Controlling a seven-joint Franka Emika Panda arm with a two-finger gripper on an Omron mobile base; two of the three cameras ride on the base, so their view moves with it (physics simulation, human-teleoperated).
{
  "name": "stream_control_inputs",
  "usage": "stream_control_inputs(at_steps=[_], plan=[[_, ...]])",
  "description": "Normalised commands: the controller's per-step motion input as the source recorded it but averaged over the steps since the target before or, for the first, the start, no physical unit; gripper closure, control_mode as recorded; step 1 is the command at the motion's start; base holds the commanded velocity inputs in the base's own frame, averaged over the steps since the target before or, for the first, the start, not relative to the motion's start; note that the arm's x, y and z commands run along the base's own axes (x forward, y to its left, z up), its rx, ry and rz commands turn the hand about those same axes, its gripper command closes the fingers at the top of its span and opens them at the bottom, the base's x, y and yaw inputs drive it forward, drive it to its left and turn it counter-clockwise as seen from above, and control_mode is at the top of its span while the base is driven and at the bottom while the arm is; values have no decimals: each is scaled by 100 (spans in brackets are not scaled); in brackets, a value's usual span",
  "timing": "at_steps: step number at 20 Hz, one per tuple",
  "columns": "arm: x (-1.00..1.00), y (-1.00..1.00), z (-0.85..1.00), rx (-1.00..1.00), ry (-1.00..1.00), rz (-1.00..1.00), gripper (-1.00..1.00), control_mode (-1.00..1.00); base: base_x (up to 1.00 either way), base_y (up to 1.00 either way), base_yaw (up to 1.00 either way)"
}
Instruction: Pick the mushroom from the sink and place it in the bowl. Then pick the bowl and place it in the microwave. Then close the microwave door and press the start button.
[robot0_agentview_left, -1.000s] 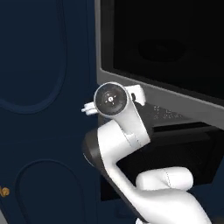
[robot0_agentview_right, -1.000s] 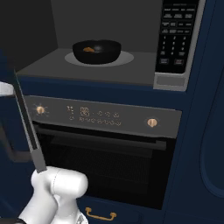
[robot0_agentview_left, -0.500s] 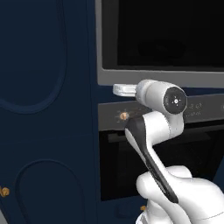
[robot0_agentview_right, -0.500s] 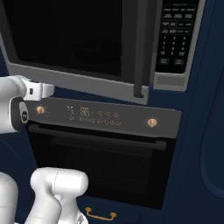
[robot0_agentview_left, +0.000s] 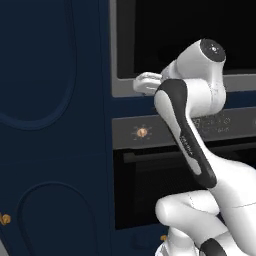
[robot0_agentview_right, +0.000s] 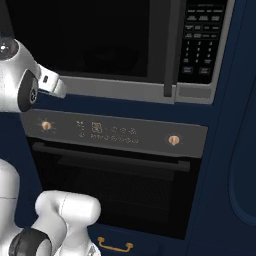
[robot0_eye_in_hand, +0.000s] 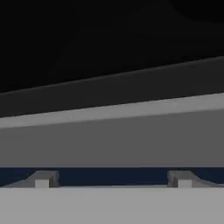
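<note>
Presently the microwave door appears shut or nearly so, a stiff, smooth glass panel best pushed on its grey strip. Gripper spread wide, empty, facing that strip.

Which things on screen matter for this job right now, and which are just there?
Job:
microwave door, shut
microwave button panel
pincer, open, empty, at the door's grey strip

Just there:
oven
oven's brass knobs
blue cabinet panel
</note>
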Motion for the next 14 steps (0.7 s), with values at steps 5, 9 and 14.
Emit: stream_control_inputs(at_steps=[5,9,14], plan=[[-3,-74,4,32,-26,24,-100,-100,0,0,0],[0,-89,0,42,-79,28,-100,-100,0,0,0],[20,-68,0,39,-72,21,-100,-100,0,0,0]])
